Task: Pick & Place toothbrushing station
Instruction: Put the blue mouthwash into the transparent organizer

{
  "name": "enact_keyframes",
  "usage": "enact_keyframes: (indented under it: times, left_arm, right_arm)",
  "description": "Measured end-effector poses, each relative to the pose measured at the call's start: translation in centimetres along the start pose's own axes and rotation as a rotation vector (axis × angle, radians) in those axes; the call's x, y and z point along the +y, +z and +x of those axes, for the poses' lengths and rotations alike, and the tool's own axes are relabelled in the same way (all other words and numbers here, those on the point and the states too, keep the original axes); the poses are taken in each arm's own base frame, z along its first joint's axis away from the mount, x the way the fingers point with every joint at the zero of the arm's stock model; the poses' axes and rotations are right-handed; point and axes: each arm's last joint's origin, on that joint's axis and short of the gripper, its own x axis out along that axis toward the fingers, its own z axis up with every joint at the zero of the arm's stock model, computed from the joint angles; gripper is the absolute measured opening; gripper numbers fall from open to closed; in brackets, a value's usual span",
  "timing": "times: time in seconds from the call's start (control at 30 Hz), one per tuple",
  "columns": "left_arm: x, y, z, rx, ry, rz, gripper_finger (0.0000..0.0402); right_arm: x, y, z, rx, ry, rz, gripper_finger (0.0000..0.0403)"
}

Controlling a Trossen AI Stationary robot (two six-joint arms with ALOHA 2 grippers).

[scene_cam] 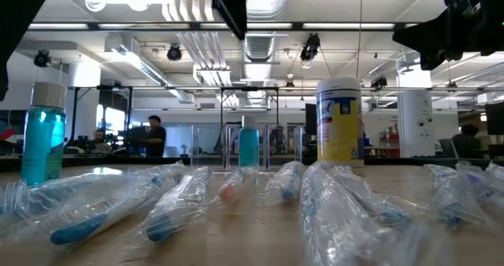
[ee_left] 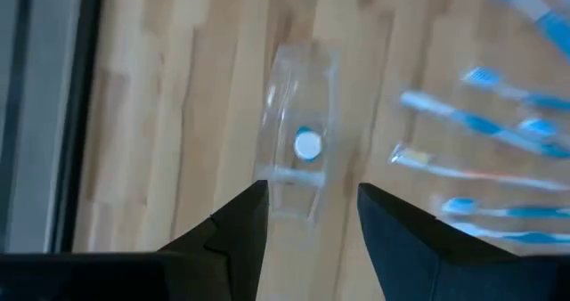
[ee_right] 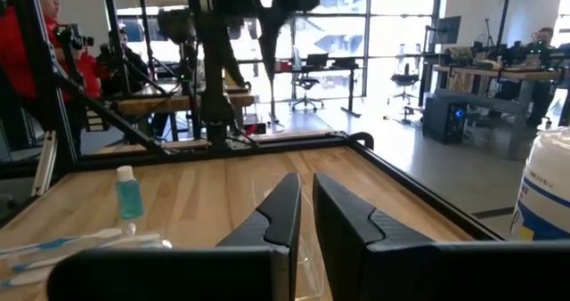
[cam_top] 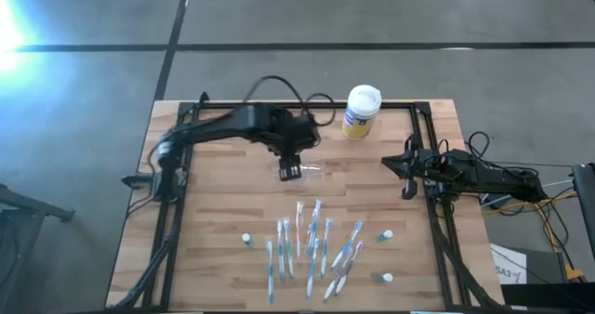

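The left gripper (cam_top: pixel 289 172) hangs above the middle of the wooden table (cam_top: pixel 214 221), fingers (ee_left: pixel 239 223) spread over the clear holder (ee_left: pixel 295 158) — which lies just beyond their tips, near the wrapped toothbrushes (cam_top: pixel 311 244); the right gripper (cam_top: pixel 407 191) waits at the table's right side — fingers nearly pressed together, holding nothing.

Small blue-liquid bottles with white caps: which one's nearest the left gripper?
The small blue-liquid bottle standing inside the clear plastic holder, right ahead of the open left gripper. The others stand on either side of the wrapped toothbrushes.
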Motion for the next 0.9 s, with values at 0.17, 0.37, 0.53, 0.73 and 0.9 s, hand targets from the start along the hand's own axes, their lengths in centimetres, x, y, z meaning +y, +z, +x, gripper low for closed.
enact_keyframes:
  times: [0.17,0.37,0.53,0.73,0.9]
  left_arm:
    - [-0.8,-1.9,-5.2,-0.195,-0.036,0.010,0.0179]
    - [-1.5,-6.3,-8.9,-0.394,-0.094,-0.004,0.0176]
    - [-1.6,-10.7,-9.2,-0.535,-0.112,-0.085,0.0157]
    - [-1.3,-15.9,-7.1,-0.693,-0.152,-0.174,0.0105]
    - [-1.3,-19.8,-3.7,-0.824,-0.189,-0.201,0.0051]
  right_arm:
    - [0.0,-0.1,0.0,0.003,0.000,0.000,0.0034]
    - [0.0,-0.1,0.0,0.003,0.000,0.004,0.0034]
    - [0.0,-0.1,0.0,0.003,0.000,0.004,0.0034]
    - [0.0,-0.1,0.0,0.003,0.000,0.004,0.0034]
    - [0.0,-0.1,0.0,0.003,0.000,0.004,0.0034]
